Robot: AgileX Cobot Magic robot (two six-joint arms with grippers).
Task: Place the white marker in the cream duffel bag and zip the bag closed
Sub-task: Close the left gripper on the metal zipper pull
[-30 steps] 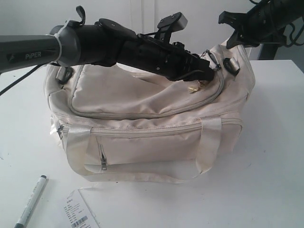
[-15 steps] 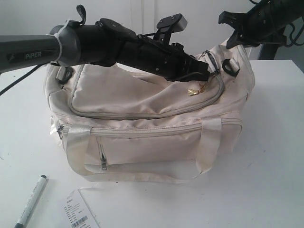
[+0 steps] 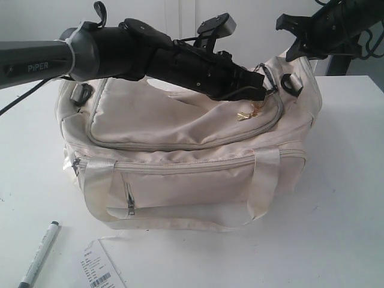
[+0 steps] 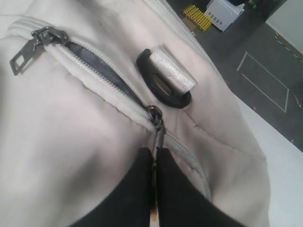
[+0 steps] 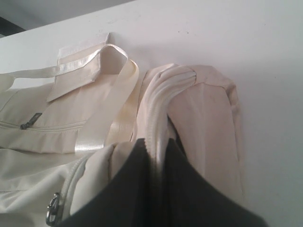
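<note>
Jaws of my left gripper (image 4: 155, 156) are pinching together on the zipper pull (image 4: 160, 135) at the bag's top, and those of my right gripper (image 5: 158, 149) are clamping a bunched fold of cream fabric at the bag's end. I am looking at the white table (image 3: 342, 210) carrying everything, with the cream duffel bag (image 3: 180, 150) sitting in the middle of it, a loop handle hanging down its front side. My left arm is reaching across over the top of the bag towards its right end, while the right arm is coming in from the upper right. Along the top zip, a short stretch is gaping between two sliders and showing dark lining, and a black ring (image 4: 179, 101) with a silvery strap through it is lying just beside that gap. The white marker (image 3: 39, 255) is lying outside the bag, on the table in front of its left corner, dark cap pointing towards the bag, with a barcoded paper tag (image 3: 99, 273) just beside it. A gold charm (image 3: 245, 114) is dangling below the left gripper's fingertips
</note>
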